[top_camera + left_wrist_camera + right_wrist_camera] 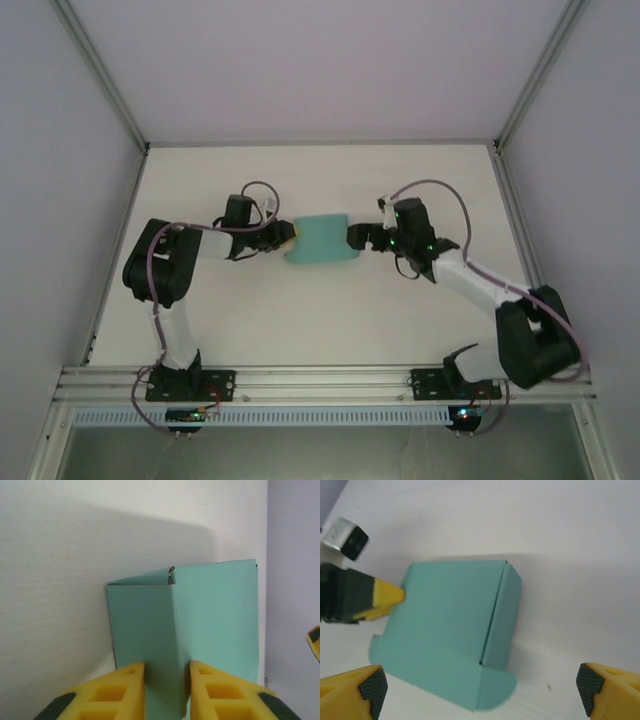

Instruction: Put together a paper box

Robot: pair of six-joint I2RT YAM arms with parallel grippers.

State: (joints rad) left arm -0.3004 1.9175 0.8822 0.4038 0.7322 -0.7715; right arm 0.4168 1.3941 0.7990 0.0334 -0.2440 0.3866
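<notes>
The paper box (320, 241) is teal-green card lying on the white table between the two arms. My left gripper (291, 238) is at its left edge. In the left wrist view the yellow fingers (125, 690) stand close together either side of a raised fold of the box (215, 615), with card filling the gap of the left gripper (167, 667). My right gripper (352, 237) is at the box's right edge. Its jaws (481, 685) are spread wide, apart from the box (450, 620), whose rounded flap lies near them. The left gripper's fingertip (387, 595) touches the left edge.
The white table (320, 320) is walled in by pale panels and metal posts at the back corners. An aluminium rail (320, 380) with both arm bases runs along the near edge. A grey-black block of the left arm (345, 539) sits beyond the box.
</notes>
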